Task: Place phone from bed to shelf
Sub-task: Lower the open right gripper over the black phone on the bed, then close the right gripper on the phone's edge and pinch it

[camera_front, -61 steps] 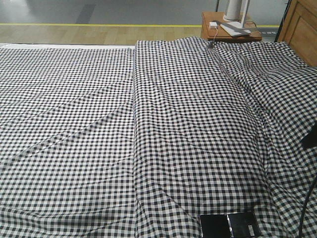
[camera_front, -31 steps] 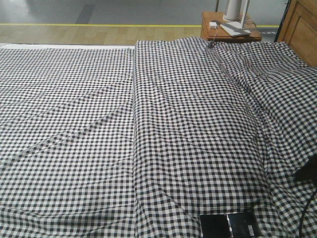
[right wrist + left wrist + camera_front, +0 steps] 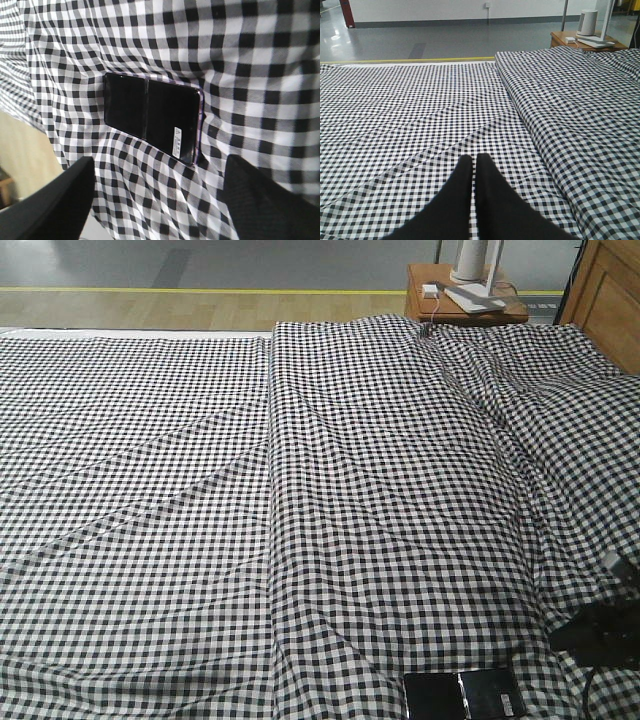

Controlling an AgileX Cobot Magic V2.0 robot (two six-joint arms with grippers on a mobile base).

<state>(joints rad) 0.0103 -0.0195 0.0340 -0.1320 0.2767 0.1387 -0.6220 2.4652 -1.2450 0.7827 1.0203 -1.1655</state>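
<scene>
Looking across a grey hall floor with a yellow line, then down over the bed (image 3: 150, 490), spreading wide under rumpled black-and-white gingham. Noting a reddish-brown side table (image 3: 470, 302) just past the bed's far right corner, carrying white devices.

Finding the phone (image 3: 465, 695) lying flat at the bed's near edge, toward the right corner, settling into a shallow dip in the cloth. Showing there as a glossy black slab with a pinkish rim and a small white sticker (image 3: 177, 136) near one end.

Hanging the right gripper (image 3: 159, 165) above the phone, spread wide and gripping nothing. Showing one dark finger (image 3: 55, 200) out beyond each short end of the slab, touching neither phone nor cloth. Probably lining up for a descent, opening this far to clear the phone's full length. Judging the pickup as awkward: needing fingertips pressing into soft fabric to catch so thin a rim.

Holding the left gripper (image 3: 473, 159) low over the bed's left half, well apart from the phone, fingertips pressed together with nothing between them. Likely parking there to leave the right arm room.

Not seeing the shelf in any view, so reading the carry as not yet begun.
</scene>
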